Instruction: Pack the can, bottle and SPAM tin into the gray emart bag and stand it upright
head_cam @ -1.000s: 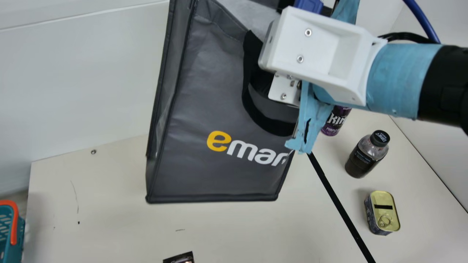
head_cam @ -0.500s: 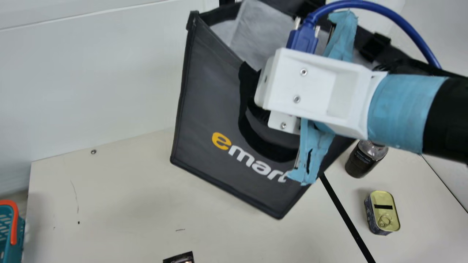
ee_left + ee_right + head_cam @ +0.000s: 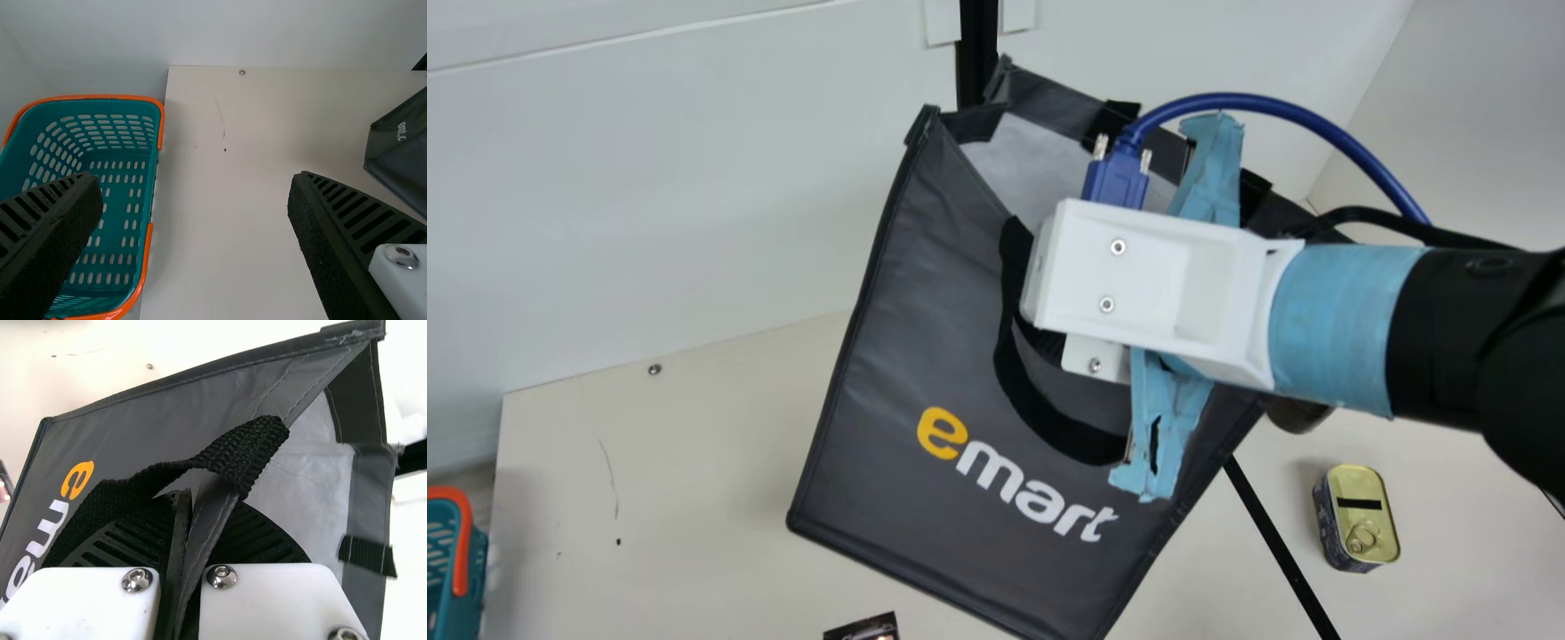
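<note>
**Your right gripper clenches the tilted gray emart bag**

At the lower left edge of the main view you have a teal plastic basket with perforated walls and an orange handle. Your left wrist view has your left gripper released, its two black ribbed fingers wide apart over the cream table, with nothing between them.

Further right, at the bottom edge of the main view, lies part of a small dark printed item. The bag, made of gray sheeting with black webbing handles and a pale lining, leans across the middle of the frame. Its lower edge slopes down to the right, and its mouth gapes toward the upper part.

Your right wrist view has your right gripper pinching the bag's rim beside a handle. Right of the bag in the main view, the rounded base of a dark bottle peeks out below your right arm. Near it, in the lower right, the gold-lidded SPAM tin sits upright, pull ring on top, right of a black line along the table.
</note>
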`<action>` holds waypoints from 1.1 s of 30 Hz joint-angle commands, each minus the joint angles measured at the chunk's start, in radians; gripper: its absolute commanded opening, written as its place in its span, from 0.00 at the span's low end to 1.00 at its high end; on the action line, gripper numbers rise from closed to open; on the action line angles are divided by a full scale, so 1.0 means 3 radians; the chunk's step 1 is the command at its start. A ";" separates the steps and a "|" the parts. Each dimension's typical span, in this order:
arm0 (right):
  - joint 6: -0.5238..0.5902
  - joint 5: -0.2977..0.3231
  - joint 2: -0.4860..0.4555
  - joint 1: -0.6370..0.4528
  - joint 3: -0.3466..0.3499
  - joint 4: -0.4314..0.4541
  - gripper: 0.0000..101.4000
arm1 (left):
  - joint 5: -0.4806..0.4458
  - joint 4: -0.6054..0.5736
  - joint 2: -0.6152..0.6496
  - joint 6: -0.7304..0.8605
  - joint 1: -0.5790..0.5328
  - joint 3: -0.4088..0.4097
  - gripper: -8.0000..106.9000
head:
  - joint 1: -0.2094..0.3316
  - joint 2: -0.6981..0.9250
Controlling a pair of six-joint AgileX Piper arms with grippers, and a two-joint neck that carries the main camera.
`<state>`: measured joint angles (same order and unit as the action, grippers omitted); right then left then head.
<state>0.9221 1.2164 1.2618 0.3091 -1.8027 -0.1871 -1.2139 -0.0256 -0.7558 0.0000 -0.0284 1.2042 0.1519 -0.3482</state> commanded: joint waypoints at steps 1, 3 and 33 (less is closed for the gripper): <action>-0.0026 0.0012 -0.0007 0.0027 0.0043 -0.0004 0.00 | 0.0000 0.0000 0.0000 0.0000 0.0000 0.0000 0.85 | 0.0076 -0.0003; -0.0053 0.0012 -0.0019 0.0056 0.0088 -0.0008 0.00 | 0.0000 0.0000 0.0000 0.0000 0.0000 0.0000 0.85 | 0.0076 -0.0003; -0.0638 0.0012 -0.0191 0.0747 0.0627 -0.0012 0.03 | 0.0000 0.0000 0.0000 0.0000 0.0000 0.0000 0.85 | 0.0076 -0.0003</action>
<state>0.7366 1.2163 1.2058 0.5261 -1.6177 -0.1958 -1.2139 -0.0256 -0.7558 0.0000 -0.0284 1.2042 0.1519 -0.3482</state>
